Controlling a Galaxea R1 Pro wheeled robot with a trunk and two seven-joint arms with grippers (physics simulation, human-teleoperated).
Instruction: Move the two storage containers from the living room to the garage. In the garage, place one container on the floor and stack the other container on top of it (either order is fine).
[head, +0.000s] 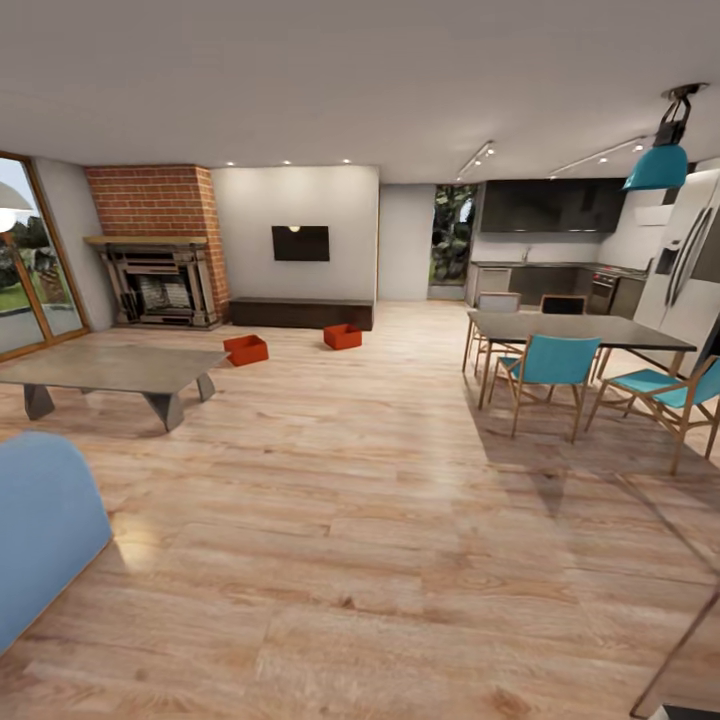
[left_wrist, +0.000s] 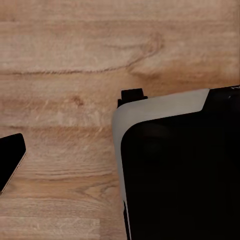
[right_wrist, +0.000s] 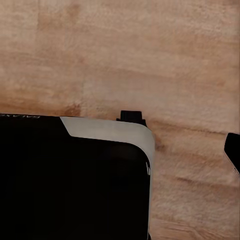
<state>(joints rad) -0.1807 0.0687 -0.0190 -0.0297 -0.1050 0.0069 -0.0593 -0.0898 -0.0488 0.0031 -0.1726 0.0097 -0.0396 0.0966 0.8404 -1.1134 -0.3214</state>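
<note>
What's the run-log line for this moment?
stage: approach | containers: left tub, right tub, apart on wood floor by cabinet | held: nothing seen | grippers: cannot tell

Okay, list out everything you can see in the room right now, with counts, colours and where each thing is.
storage containers: two, orange-red, on the wood floor before the cabinet
low cabinet: one, dark brown, under the TV
TV: one, black, on the far wall
fireplace: one, in red brick chimney, far left
coffee table: one, grey, left
dining table: one, dark, right
chairs: teal, around the dining table
pendant lamp: one, teal, upper right
robot base: black and grey, over the wood floor
</note>
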